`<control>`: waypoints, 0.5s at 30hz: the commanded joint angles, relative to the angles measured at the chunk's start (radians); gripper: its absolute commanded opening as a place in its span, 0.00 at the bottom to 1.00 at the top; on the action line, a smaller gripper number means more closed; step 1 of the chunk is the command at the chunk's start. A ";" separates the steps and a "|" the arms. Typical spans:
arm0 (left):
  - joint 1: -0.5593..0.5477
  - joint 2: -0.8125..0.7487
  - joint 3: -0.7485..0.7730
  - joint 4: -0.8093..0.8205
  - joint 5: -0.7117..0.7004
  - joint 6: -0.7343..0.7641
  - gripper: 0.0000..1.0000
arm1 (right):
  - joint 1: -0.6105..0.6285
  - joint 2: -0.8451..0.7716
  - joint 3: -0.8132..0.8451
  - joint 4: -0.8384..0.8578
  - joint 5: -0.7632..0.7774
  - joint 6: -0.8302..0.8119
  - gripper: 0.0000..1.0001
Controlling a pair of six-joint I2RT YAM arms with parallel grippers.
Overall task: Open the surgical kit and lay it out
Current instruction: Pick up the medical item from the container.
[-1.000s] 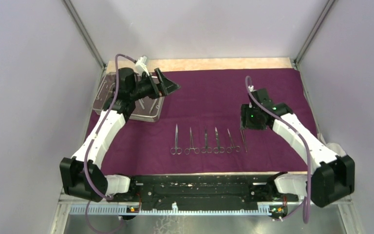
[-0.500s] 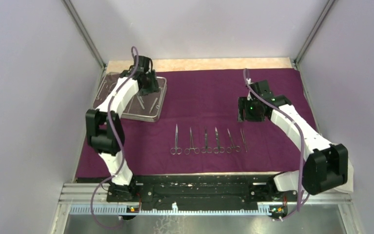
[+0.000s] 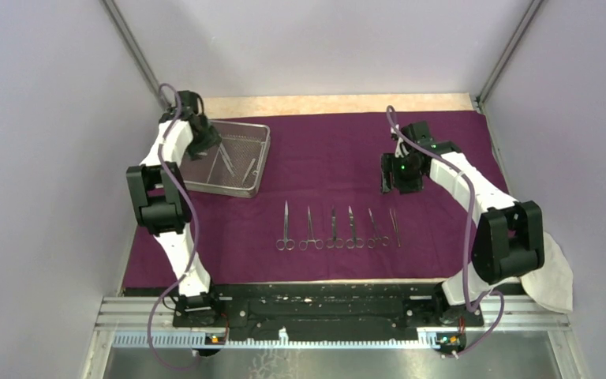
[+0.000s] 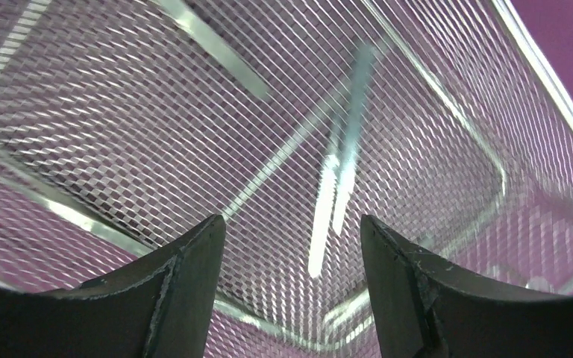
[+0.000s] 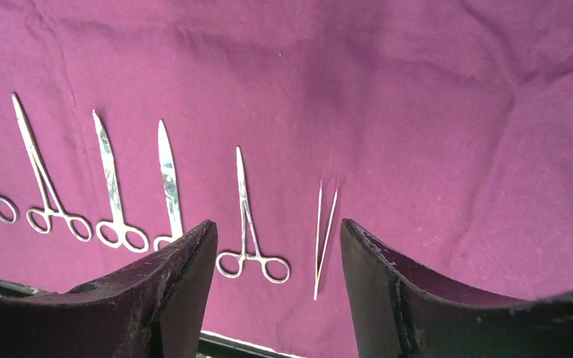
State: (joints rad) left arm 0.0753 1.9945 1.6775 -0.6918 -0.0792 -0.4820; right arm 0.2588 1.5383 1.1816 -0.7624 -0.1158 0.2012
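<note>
- Top view: the purple cloth wrap (image 3: 347, 150) lies spread flat over nearly the whole worktop (image 3: 323, 104), whose tan surface shows only as a strip along the far edge.
- The wire-mesh tray (image 3: 264, 154) sits at the wrap's far-left corner, close to the left wall. It is a shallow rectangle holding a few slim steel pieces (image 3: 225, 162).
- A row of instruments (image 3: 331, 229) lies near the front edge in the middle, parallel and apart. Five are ring-handled, and the tweezers (image 3: 395, 227) lie at the right end.
- The broad middle and far-right stretch of cloth is bare. A crumpled white cloth (image 3: 548, 276) hangs off the near-right corner.
- The left pincer (image 3: 205, 146) is over the tray's left part, and the right pincer (image 3: 398, 181) is above the cloth beyond the row's right end.
- Left wrist view: the left pincer (image 4: 291, 224) has its dark fingers spread wide with nothing between them, above the tray (image 4: 119, 112). The fine diamond mesh has a bright wire rim and purple shows through it. A narrow two-pronged steel piece (image 4: 343, 164) lies on the mesh, and a flat strip (image 4: 216, 48) lies farther off, blurred.
- Right wrist view: the right pincer (image 5: 276, 224) is wide and empty. Below it the tweezers (image 5: 325, 231) lie on softly creased cloth (image 5: 418, 112), just beside a ring-handled instrument (image 5: 242, 194). Open cloth lies to the right.
</note>
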 commanded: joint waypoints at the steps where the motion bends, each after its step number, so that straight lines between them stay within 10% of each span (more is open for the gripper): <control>1: 0.063 0.074 0.102 0.036 -0.172 -0.207 0.70 | -0.007 0.020 0.041 0.019 -0.049 -0.016 0.61; 15: 0.131 0.336 0.416 -0.007 -0.291 -0.362 0.68 | -0.058 0.055 0.049 0.005 -0.074 -0.022 0.59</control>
State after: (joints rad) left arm 0.1856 2.2906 2.0258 -0.7193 -0.3328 -0.7963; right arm 0.2161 1.5818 1.1816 -0.7631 -0.1715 0.1928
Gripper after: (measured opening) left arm 0.694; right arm 0.600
